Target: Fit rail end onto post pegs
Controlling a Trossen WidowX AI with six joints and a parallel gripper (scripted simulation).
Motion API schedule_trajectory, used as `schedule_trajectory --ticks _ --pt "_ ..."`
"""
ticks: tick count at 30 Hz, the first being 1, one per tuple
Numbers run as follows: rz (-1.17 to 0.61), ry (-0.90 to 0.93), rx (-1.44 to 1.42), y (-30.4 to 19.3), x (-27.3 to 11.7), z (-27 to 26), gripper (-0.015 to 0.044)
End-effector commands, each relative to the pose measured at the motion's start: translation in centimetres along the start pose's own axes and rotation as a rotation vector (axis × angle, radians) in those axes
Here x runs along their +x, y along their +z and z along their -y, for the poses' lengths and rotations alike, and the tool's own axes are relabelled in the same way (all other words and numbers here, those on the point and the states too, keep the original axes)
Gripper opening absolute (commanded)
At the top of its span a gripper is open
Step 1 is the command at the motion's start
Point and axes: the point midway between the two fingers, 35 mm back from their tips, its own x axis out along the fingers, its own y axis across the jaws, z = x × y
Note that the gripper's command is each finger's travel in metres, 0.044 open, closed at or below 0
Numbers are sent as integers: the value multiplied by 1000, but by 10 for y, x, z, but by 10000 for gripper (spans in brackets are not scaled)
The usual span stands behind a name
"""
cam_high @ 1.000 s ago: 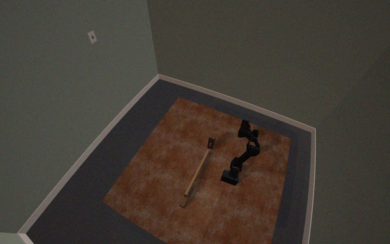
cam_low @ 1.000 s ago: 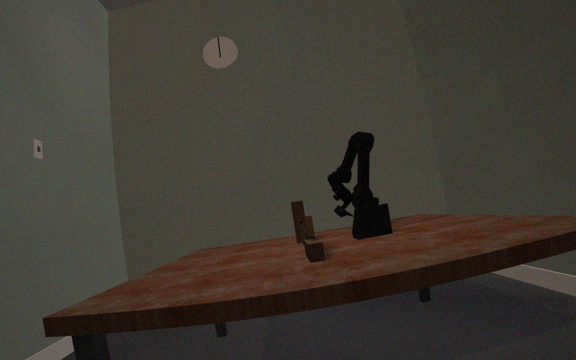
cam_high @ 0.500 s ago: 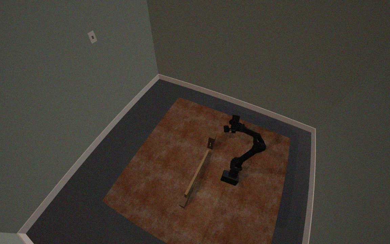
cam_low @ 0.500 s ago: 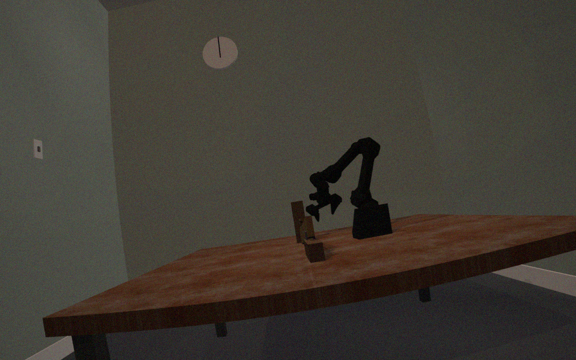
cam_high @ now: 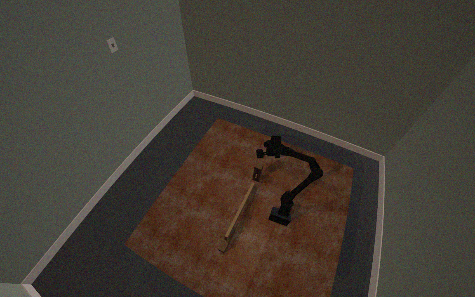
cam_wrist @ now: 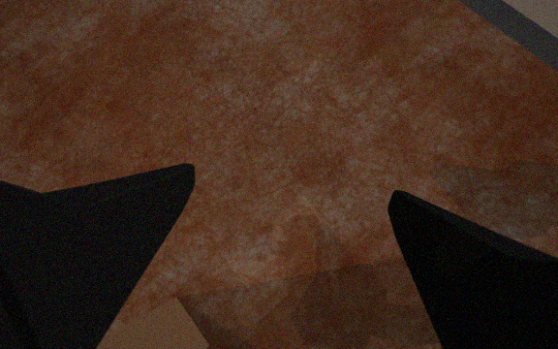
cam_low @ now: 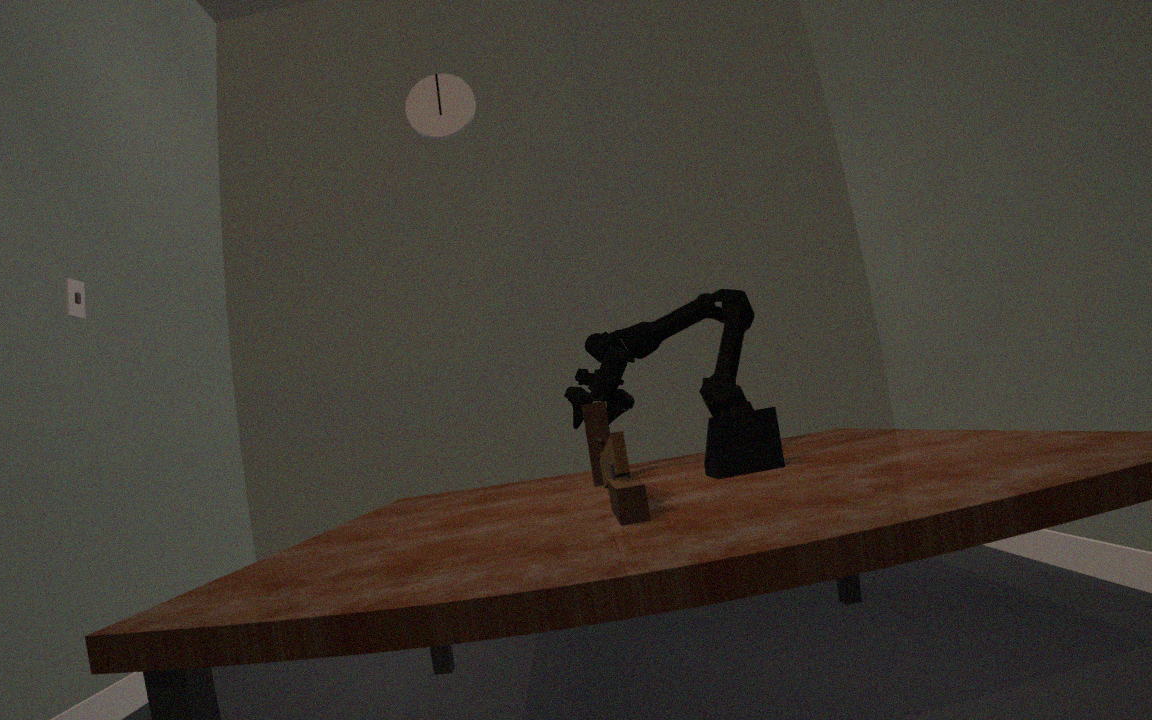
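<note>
The gripper (cam_high: 266,155) (cam_low: 596,420) (cam_wrist: 293,186) is hovering wide open, holding nothing! The rail (cam_high: 240,211) is slanting from seven o'clock towards one, below the post (cam_high: 257,173) (cam_low: 595,443); looking stiff, fairly light, probably wanting a grip near its post end.

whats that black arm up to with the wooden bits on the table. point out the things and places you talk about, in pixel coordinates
Nothing is being handled right now: the arm's gripper (cam_low: 600,424) (cam_wrist: 293,186) is open and holds nothing, up near the wooden post (cam_high: 257,174) (cam_low: 595,443). The long rail (cam_high: 240,210) slopes from the low block (cam_high: 223,245) (cam_low: 628,503) down toward the post's foot, so it isn't fitted on the pegs.
</note>
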Motion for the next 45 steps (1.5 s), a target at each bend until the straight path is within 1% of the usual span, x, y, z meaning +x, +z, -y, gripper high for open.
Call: schedule_trajectory --ticks 1,6,10,12,18,23,26,28,32,35,36,38,45 --pt "6 108 -28 6 -4 -33 440" --pt "28 239 -22 9 -19 -74 440" --pt "43 370 -145 3 -33 -119 440" --pt "44 401 -198 -1 -37 -132 440" --pt "11 462 -491 -26 -48 -166 440" --pt "-66 533 -896 -74 -59 -202 440" --pt "-116 560 -1086 -99 -62 -211 440" --pt "-167 587 -1284 -123 -66 -215 440" --pt "-269 645 -1713 -168 -77 -216 440" --pt "-370 704 -2150 -203 -89 -209 440" --pt "-395 718 -2256 -210 -92 -207 440" --pt "-415 728 -2342 -214 -95 -204 440" --pt "-415 729 -2342 -216 -95 -206 440"
